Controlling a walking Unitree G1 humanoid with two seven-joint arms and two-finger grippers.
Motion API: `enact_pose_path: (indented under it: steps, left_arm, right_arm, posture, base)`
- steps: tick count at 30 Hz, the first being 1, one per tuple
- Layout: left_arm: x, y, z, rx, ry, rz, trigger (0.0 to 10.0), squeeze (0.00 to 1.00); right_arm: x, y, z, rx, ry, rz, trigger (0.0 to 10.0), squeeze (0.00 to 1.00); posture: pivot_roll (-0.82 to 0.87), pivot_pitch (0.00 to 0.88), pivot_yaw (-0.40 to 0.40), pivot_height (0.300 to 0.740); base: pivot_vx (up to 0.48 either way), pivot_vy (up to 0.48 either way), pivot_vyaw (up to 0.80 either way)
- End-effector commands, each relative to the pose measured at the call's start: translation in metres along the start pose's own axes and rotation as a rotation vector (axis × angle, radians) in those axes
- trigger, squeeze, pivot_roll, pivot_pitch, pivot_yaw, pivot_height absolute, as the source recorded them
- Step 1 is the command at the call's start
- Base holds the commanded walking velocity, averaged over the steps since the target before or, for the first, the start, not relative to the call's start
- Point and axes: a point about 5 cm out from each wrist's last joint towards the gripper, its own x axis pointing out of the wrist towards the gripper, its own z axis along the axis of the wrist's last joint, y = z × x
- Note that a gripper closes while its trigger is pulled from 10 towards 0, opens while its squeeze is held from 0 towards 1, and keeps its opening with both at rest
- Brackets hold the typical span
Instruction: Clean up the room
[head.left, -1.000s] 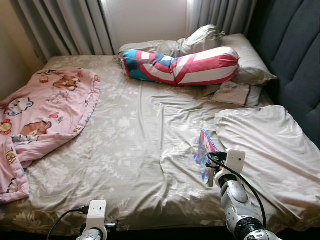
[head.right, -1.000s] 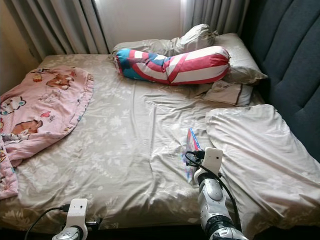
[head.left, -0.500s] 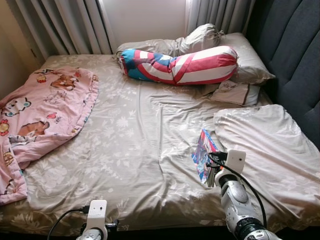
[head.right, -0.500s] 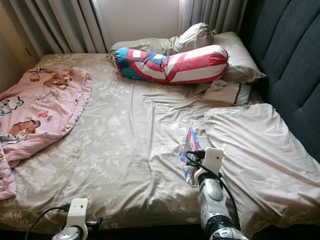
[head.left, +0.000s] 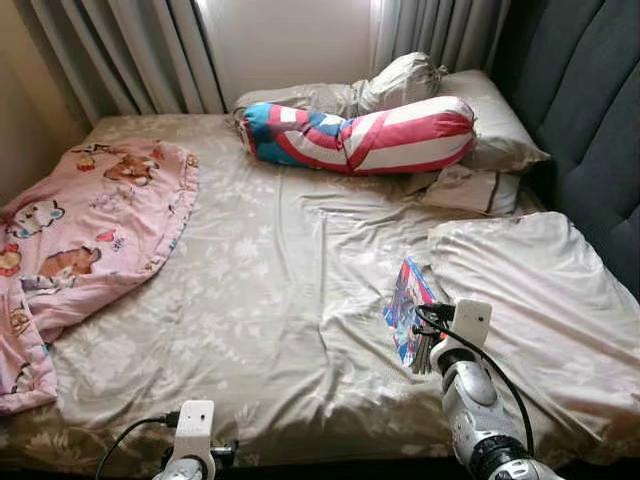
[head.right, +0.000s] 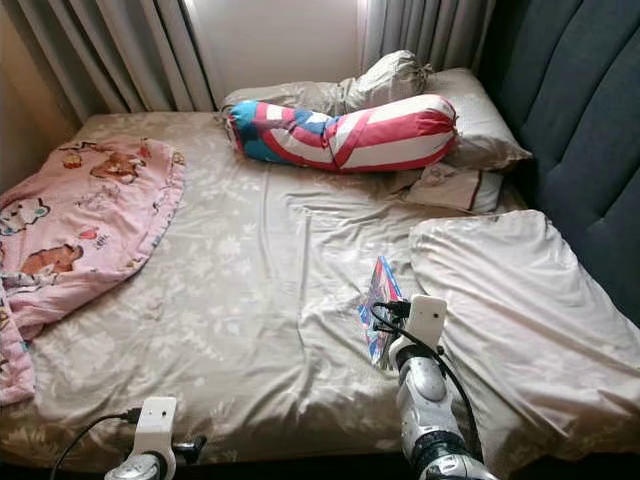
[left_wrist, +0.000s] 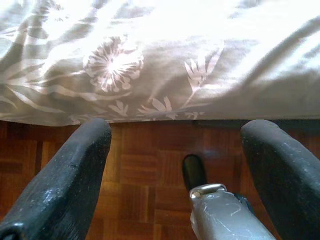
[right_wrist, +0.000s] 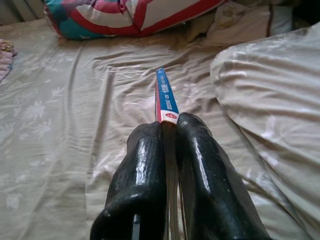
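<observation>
This is a bedroom in a home. A wide bed (head.left: 270, 300) takes up most of the frame, covered in a rumpled beige sheet with a pale floral print. At the upper middle lie beige pillows (head.left: 480, 120) and a long bolster (head.left: 360, 135) striped in red, white and blue. A pink children's blanket (head.left: 80, 230) with cartoon animals is heaped at the left edge. A dark padded headboard (head.left: 590, 120) runs up the right side, and grey curtains (head.left: 130, 50) hang along the top beside a pale wall. The left wrist view shows wooden parquet floor (left_wrist: 140, 190) under the bed's edge.
</observation>
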Motion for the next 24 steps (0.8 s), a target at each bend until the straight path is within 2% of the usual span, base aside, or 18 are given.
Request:
enact_pose_path:
  steps: [1,17,24]
  left_arm:
    - [-0.0007,0.0011,-0.0037,0.011,0.014,-0.002,10.0,0.00]
    - [-0.0010,0.0005,-0.0050,0.011,0.014,-0.002,10.0,0.00]
    - [-0.0012,0.0009,-0.0055,0.012,0.013,0.000,10.0,0.00]
  right_arm:
    - [0.0040,0.0064,0.0103,-0.015,-0.047,0.025,10.0,0.00]
    - [0.0038,0.0067,0.0099,-0.023,-0.045,0.028,10.0,0.00]
    - [0.0034,0.0070,0.0096,-0.018,-0.049,0.029,10.0,0.00]
  posture:
    - [-0.10,0.032,0.018,0.740]
    - [-0.11,0.028,0.018,0.740]
    - [-0.10,0.034,0.018,0.740]
  base:
    - [0.322,0.000,0.00]
    - [0.317,0.000,0.00]
    - [0.000,0.000,0.00]
